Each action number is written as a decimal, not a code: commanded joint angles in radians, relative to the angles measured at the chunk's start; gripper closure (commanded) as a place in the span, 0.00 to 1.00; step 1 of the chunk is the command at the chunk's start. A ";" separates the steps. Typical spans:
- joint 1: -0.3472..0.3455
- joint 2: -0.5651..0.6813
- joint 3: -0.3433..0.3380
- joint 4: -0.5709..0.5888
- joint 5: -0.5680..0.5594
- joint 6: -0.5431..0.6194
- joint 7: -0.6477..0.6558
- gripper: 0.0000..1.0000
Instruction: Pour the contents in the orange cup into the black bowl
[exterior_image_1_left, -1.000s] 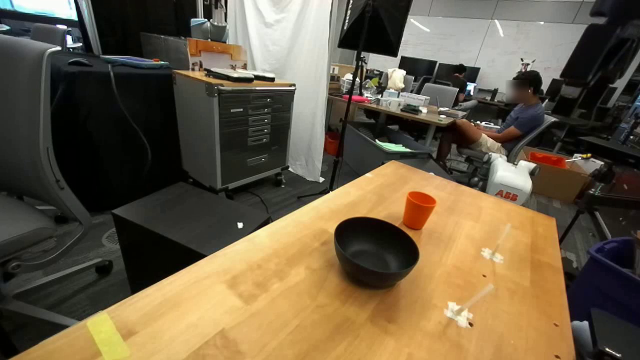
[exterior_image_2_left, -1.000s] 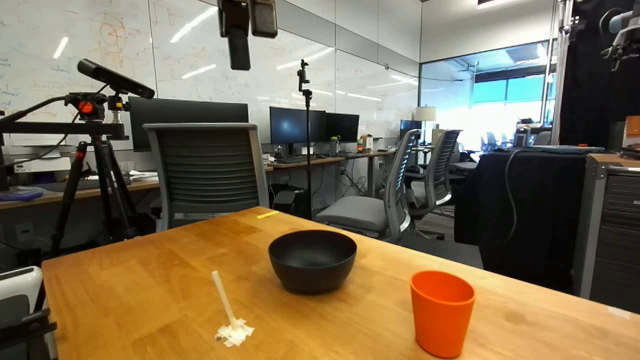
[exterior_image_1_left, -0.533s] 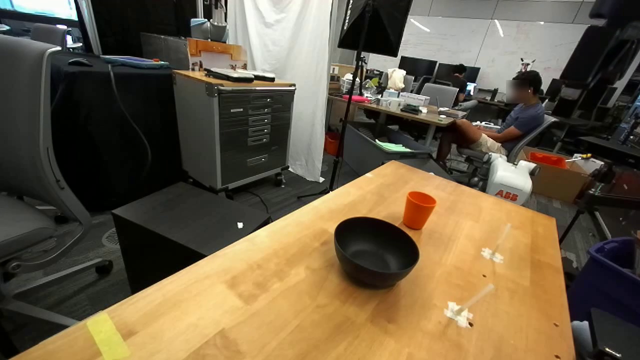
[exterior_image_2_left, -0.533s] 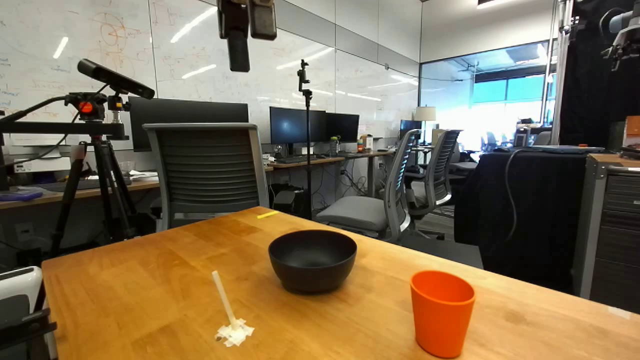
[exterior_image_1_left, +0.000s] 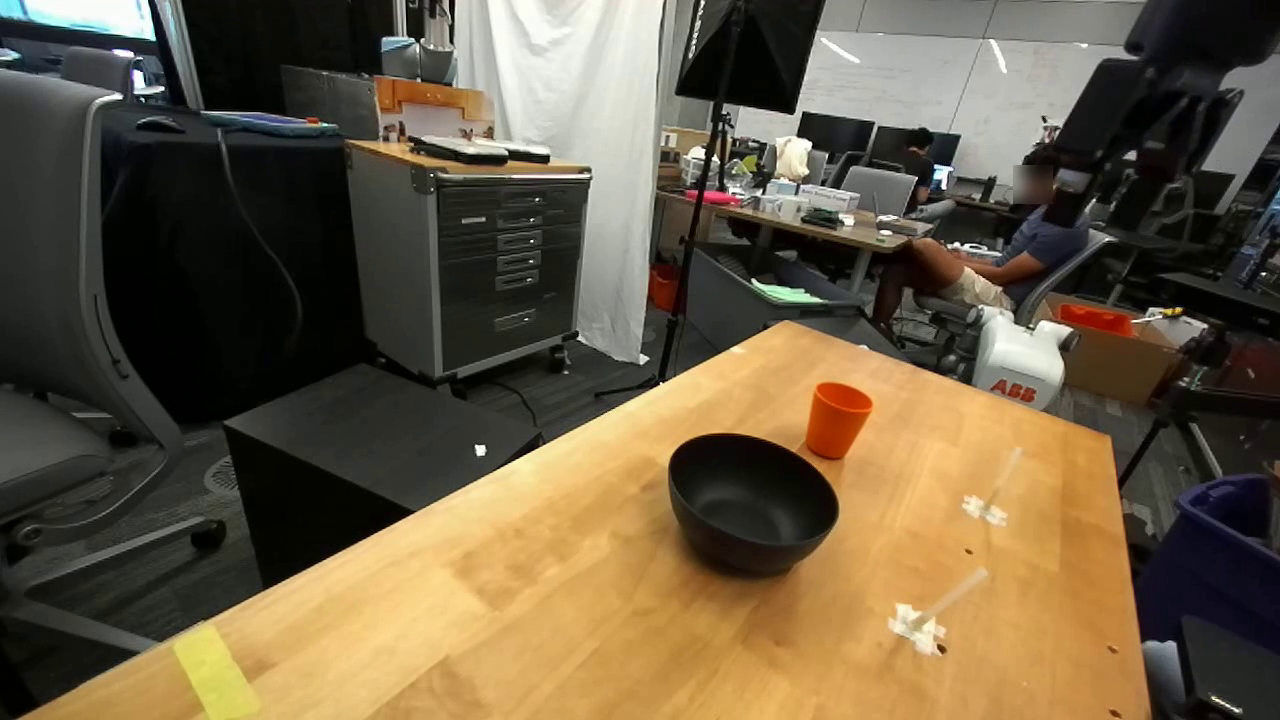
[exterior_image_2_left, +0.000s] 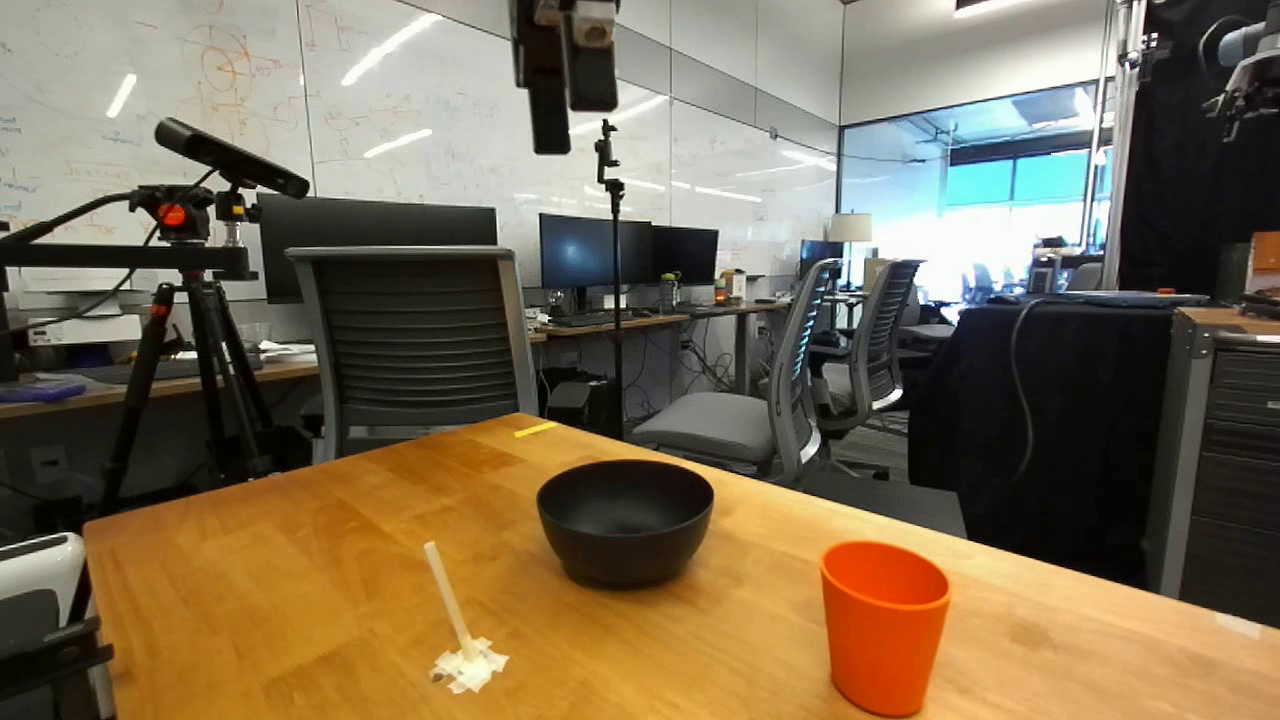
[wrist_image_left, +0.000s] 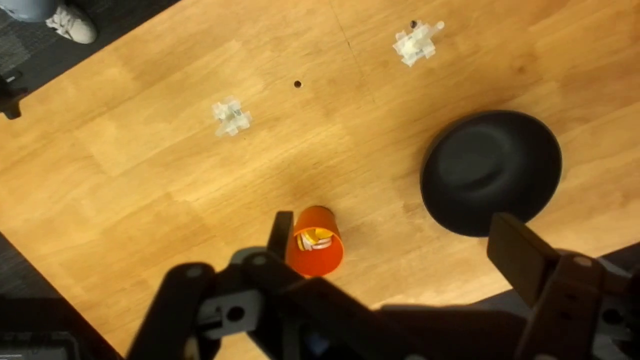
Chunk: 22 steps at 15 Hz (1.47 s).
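Observation:
The orange cup (exterior_image_1_left: 838, 421) stands upright on the wooden table in both exterior views (exterior_image_2_left: 884, 630). In the wrist view the cup (wrist_image_left: 316, 260) holds several small yellow and whitish pieces. The black bowl (exterior_image_1_left: 752, 505) stands beside the cup, apart from it, and also shows in an exterior view (exterior_image_2_left: 625, 525). It looks empty in the wrist view (wrist_image_left: 487, 170). My gripper (wrist_image_left: 392, 220) is open and empty, high above the table. In the wrist view its left finger overlaps the cup's edge and its right finger overlaps the bowl's rim. The gripper also shows at the top of an exterior view (exterior_image_2_left: 572, 128).
Two thin translucent sticks are fixed to the wooden table (exterior_image_1_left: 560, 600) with white tape (exterior_image_1_left: 916, 628), near one long edge. One of them (exterior_image_2_left: 448, 600) stands up beside the bowl. Yellow tape (exterior_image_1_left: 216, 672) marks a table corner. A person (exterior_image_1_left: 1045, 235) sits beyond the table.
My gripper has moved left in an exterior view, further into the picture, and right and slightly down in an exterior view. The cup and bowl have not moved.

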 joint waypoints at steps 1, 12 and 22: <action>-0.010 0.117 -0.047 0.121 0.095 0.027 0.037 0.00; -0.021 0.465 -0.092 0.389 0.130 0.114 0.183 0.00; -0.012 0.691 -0.117 0.502 0.132 0.179 0.266 0.00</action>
